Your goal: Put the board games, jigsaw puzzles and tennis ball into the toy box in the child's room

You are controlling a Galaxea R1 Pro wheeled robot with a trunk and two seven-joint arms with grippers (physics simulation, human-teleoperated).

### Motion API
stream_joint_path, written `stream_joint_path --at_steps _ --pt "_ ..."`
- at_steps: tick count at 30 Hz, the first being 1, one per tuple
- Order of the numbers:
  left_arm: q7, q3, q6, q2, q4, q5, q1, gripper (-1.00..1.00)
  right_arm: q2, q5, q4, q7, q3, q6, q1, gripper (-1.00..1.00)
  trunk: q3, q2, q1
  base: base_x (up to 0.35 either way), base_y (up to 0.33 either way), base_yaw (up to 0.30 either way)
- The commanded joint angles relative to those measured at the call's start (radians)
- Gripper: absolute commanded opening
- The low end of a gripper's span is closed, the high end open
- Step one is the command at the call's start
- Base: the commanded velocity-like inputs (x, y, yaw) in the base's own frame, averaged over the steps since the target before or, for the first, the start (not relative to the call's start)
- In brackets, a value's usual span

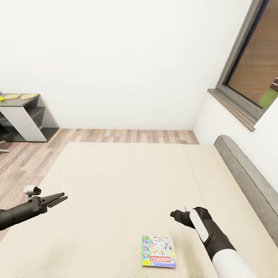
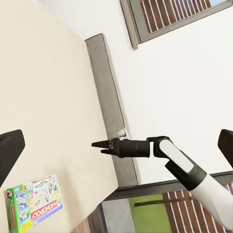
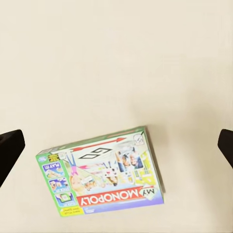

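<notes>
One game box, the Monopoly [image 1: 159, 251], is all I have on the bed [image 1: 116, 185], lying flat near the bottom edge of the head frame, just right of centre, with both arms held above the cover and neither touching it. The biggest risk I see is the pickup itself: the box lies flush on soft bedding, so if I bring the right gripper [image 1: 177, 214] straight down its fingers may push the box into the cover or slide it away rather than get under an edge. That gripper hangs above and to the right of the box; in its own wrist view the fingers [image 3: 9, 150] sit far apart at the frame edges, so it is spread wide. The left gripper [image 1: 58, 200], at lower left, is also parted and empty, well apart from the box. A long carry follows, and a flat box held by one edge could tip out. At upper left the table [image 1: 23, 112] is cut by the frame edge; the ball [image 1: 2, 99] and the puzzles [image 1: 17, 96] there are tiny, hard to separate.
</notes>
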Motion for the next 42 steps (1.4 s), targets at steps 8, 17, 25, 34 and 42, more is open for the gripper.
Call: stream_joint_path --at_steps 8,17,25,34,42 --pt "-0.001 0.000 0.010 0.000 0.000 0.001 -0.001 1.00 0.003 -0.011 -0.001 -0.008 0.000 0.003 -0.001 1.00 -0.015 -0.002 0.000 0.000 0.000 0.000" --pt "-0.001 0.000 0.010 0.000 0.000 0.001 -0.001 1.00 0.000 -0.013 0.000 -0.008 0.000 0.003 -0.001 1.00 -0.030 -0.002 0.000 0.000 0.000 0.000" --pt "-0.001 0.000 0.010 0.000 0.000 0.001 -0.001 1.00 -0.003 -0.020 0.000 -0.008 0.000 0.004 -0.001 1.00 -0.043 -0.002 0.000 0.000 0.000 0.000" --pt "-0.001 0.000 0.010 -0.001 0.000 0.001 -0.001 1.00 -0.005 -0.023 0.002 0.011 -0.005 0.005 -0.001 1.00 -0.058 -0.002 0.000 0.000 0.000 0.000" --pt "-0.001 -0.001 0.010 -0.001 0.000 0.001 -0.001 1.00 -0.008 -0.021 0.003 0.080 -0.009 0.004 -0.001 1.00 -0.071 -0.002 0.000 0.000 0.000 0.000"
